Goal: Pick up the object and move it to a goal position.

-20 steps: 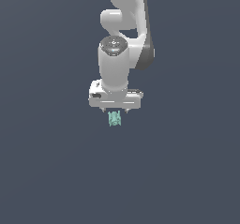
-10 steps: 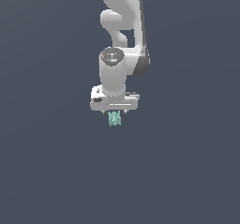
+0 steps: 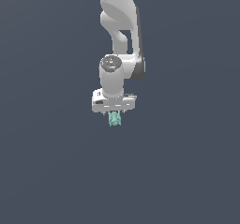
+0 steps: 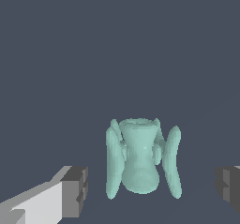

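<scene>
The object [image 4: 140, 160] is a small pale teal-green piece with a rounded middle body and thin fins on its sides. In the wrist view it sits between the two dark pads of my gripper [image 4: 152, 192], with a clear gap on each side, so the gripper is open. One fingertip [image 4: 75, 192] shows well and the other fingertip [image 4: 229, 190] is cut by the frame edge. In the exterior view the white gripper [image 3: 115, 116] hangs straight over the object [image 3: 114, 120], which pokes out just below the hand.
A uniform dark grey-blue ground [image 3: 187, 171] fills both views. The white arm [image 3: 119, 21] rises from the hand out of the exterior view's top.
The arm's wrist and hand have sunk a little over the object. The object has stayed in place.
</scene>
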